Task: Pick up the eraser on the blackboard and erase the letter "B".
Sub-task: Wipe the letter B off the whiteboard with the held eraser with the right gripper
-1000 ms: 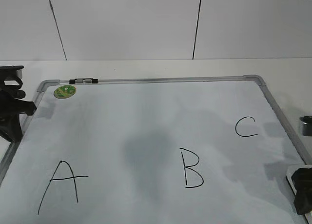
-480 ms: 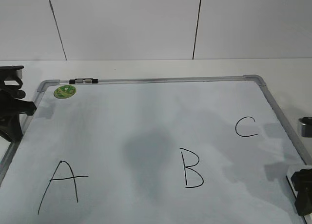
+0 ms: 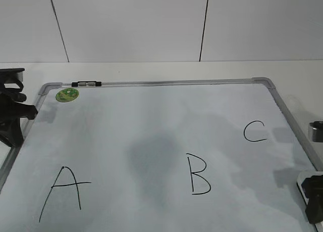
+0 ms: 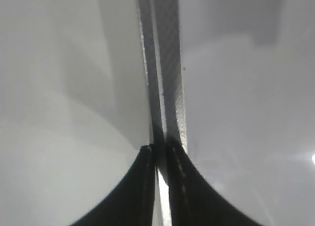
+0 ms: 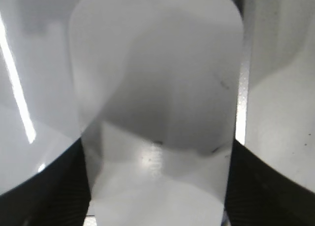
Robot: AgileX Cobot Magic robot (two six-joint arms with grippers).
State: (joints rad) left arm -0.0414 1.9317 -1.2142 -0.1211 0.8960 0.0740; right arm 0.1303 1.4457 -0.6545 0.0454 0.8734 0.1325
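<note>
Right gripper [image 5: 157, 206] straddling eraser [image 5: 157, 103] at blackboard [image 3: 151, 121] lower-right edge, apparently not yet clamped; left gripper [image 4: 160, 159] closed, idle; risks: off-centre grip slipping; wipe toward letter "B" [image 3: 198, 174] smearing C [image 3: 255, 131].

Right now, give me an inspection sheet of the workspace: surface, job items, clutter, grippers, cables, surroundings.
Surface: white table, blackboard lying flat on it, grey frame intact.
Job's things: letter "B" fully drawn, unerased, between letter A and letter C. Eraser at the board's lower right edge, between the right jaws.
Clutter: green sticker at the board's top left corner.
Grippers: left gripper shut at the board's left frame, holding nothing; right gripper straddling the eraser, contact unclear.
Cables: nothing seen.
Surroundings: white panelled wall.
</note>
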